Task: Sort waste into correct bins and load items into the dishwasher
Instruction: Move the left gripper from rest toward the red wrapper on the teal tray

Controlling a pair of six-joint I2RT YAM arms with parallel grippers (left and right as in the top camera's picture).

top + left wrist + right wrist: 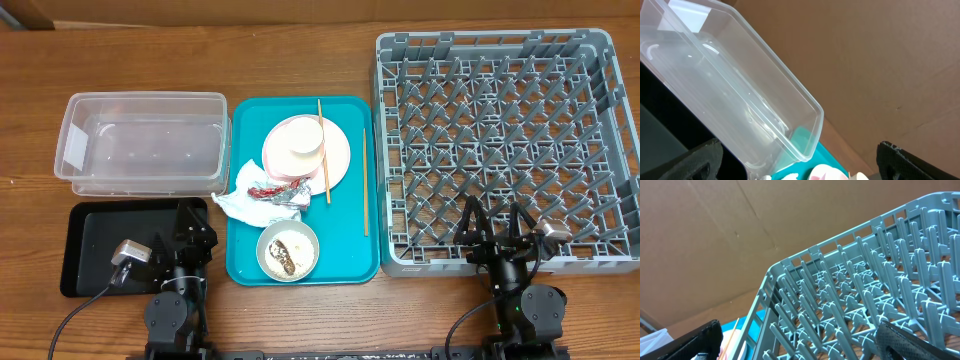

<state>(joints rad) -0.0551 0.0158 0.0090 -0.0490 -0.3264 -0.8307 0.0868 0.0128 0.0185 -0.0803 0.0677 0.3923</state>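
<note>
At the near edge of the desk (400, 310), both arms stood low, with no step of the task apparently begun; the left arm (185, 255) rose over the black tray (95, 245) and faced the clear tub (140, 140); the right arm (510, 265) stood at the near rim of the grey dish rack (500, 140), its wrist camera looking up across the pegs; left jaws and right jaws were both spread wide and held nothing. Between the arms, the teal tray (240, 255) carried everything to be sorted: a crumpled napkin (250, 198) with foil and red scraps; a pale bowl (287, 250) holding rice and a brown lump; a plate (338, 165) bearing a cream cup (302, 142), with one chopstick (324, 150) across it and the second chopstick (365, 180) beside it. Probable next move: the left arm reaches rightward and down for the napkin, its jaws narrowing on soft, uneven paper.
</note>
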